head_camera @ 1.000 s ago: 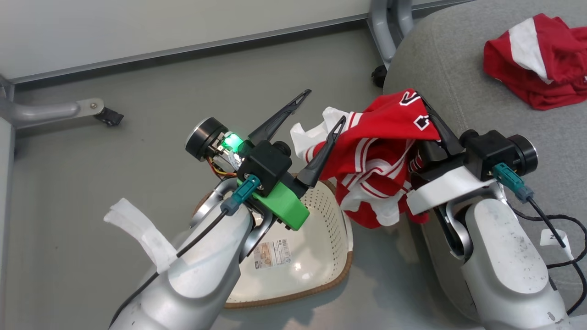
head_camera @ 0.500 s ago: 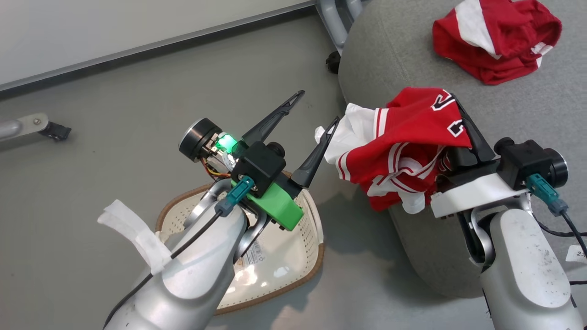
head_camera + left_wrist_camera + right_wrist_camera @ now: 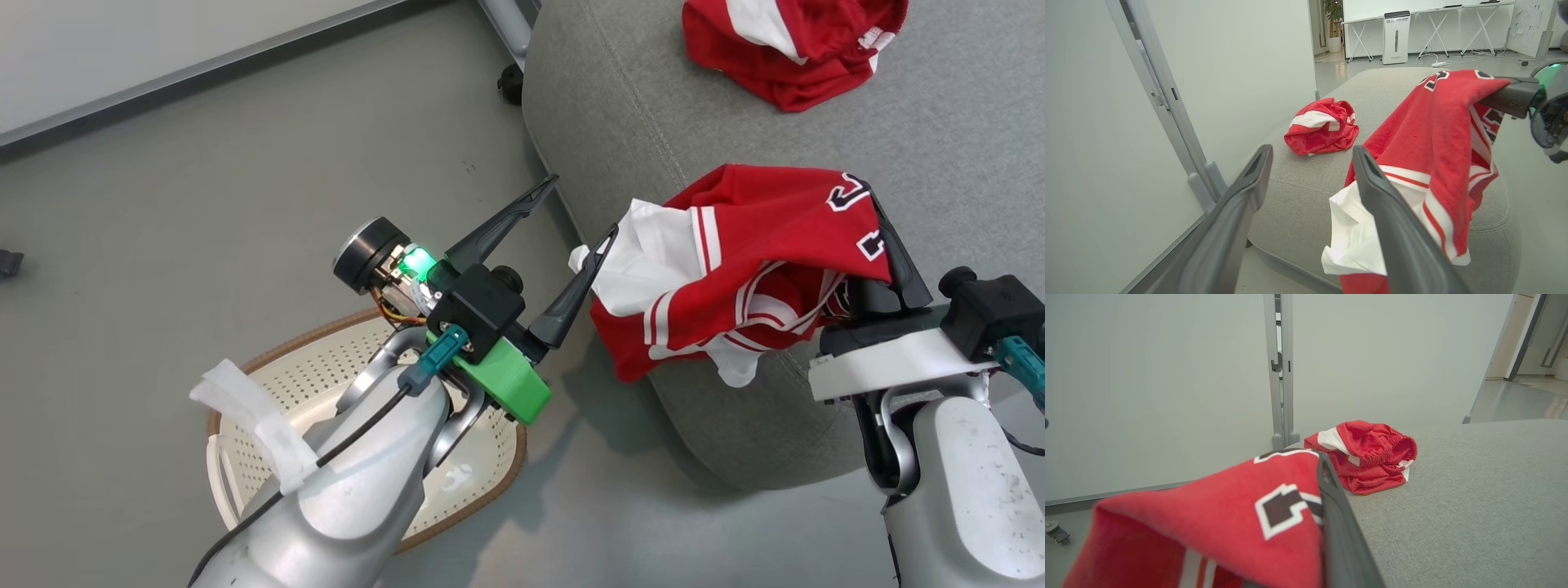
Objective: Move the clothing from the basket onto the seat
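Observation:
My right gripper (image 3: 875, 202) is shut on a red jersey (image 3: 735, 253) with white striped trim and dark numerals, held above the left edge of the grey seat (image 3: 620, 114). Its cloth drapes over the seat's side. One dark finger (image 3: 1337, 522) presses against the jersey (image 3: 1216, 514). A second red garment with a white panel (image 3: 788, 41) lies crumpled farther back on the seat (image 3: 1474, 490). My left gripper (image 3: 581, 206) is open, holding nothing, its right fingertip close to the jersey's white hem (image 3: 1355, 241). The cream basket (image 3: 326, 371) sits on the floor under my left arm, partly hidden.
The grey floor (image 3: 204, 188) runs to a white partition wall with metal legs and castors (image 3: 510, 82). The partition's post (image 3: 1280, 375) rises behind the seat's far edge. The seat's broad top (image 3: 1298, 183) has free room around the crumpled garment (image 3: 1323, 126).
The head camera has swung right. My right gripper has carried the jersey a little farther from the basket at the seat's edge. My left gripper stays open.

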